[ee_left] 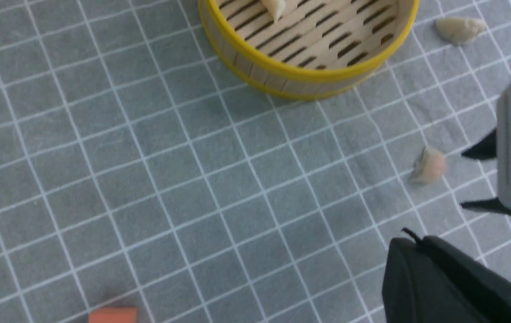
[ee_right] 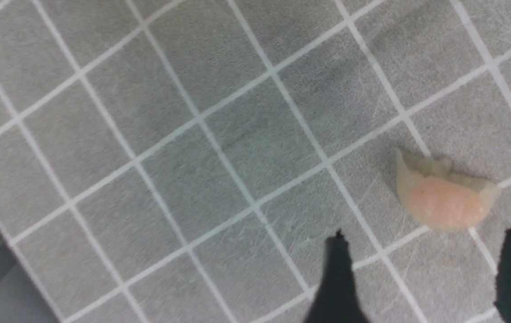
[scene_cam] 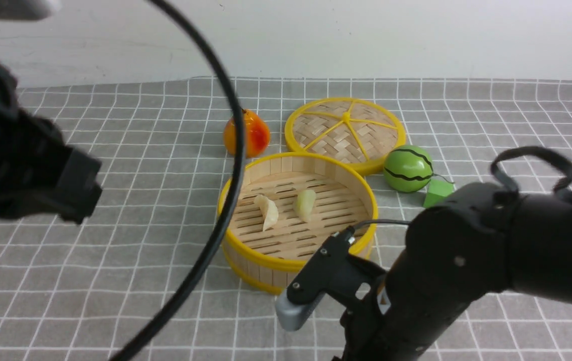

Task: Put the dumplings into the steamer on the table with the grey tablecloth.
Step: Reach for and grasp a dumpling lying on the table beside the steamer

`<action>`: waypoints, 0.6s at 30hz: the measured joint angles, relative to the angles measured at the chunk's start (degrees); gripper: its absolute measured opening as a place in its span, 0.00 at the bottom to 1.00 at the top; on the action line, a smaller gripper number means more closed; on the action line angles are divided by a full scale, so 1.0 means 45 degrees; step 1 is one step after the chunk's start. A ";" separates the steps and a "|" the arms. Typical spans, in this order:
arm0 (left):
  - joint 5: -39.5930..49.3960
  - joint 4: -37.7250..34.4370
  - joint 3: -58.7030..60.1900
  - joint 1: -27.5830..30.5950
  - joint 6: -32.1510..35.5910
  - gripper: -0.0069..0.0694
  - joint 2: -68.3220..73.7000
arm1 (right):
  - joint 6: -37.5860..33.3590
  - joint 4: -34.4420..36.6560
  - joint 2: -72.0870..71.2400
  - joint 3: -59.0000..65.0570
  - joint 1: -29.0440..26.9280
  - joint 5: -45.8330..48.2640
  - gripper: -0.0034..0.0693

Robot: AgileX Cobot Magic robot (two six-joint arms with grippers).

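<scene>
Right wrist view: right claw [ee_right: 426, 262] spread wide, empty, pinkish dumpling [ee_right: 443, 202] just ahead of its gap on the grey tablecloth [ee_right: 192, 134].
Nearby, the steamer [scene_cam: 296, 220] holds two dumplings [scene_cam: 267, 211]; a fourth [ee_left: 459, 29] lies beside it on the worktop [scene_cam: 115, 281]. Lid [scene_cam: 345, 133], pear [scene_cam: 247, 133] and toy melon [scene_cam: 408, 169] sit behind. A cable [scene_cam: 236, 165] crosses the steamer's front. Left claw [scene_cam: 78, 188]: blurred, shut and empty.
</scene>
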 joint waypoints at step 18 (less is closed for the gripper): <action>0.0000 0.0385 0.1749 0.0000 0.0050 0.07 -0.1711 | 0.2144 -0.1030 0.2120 -0.0143 -0.0024 -0.1413 0.58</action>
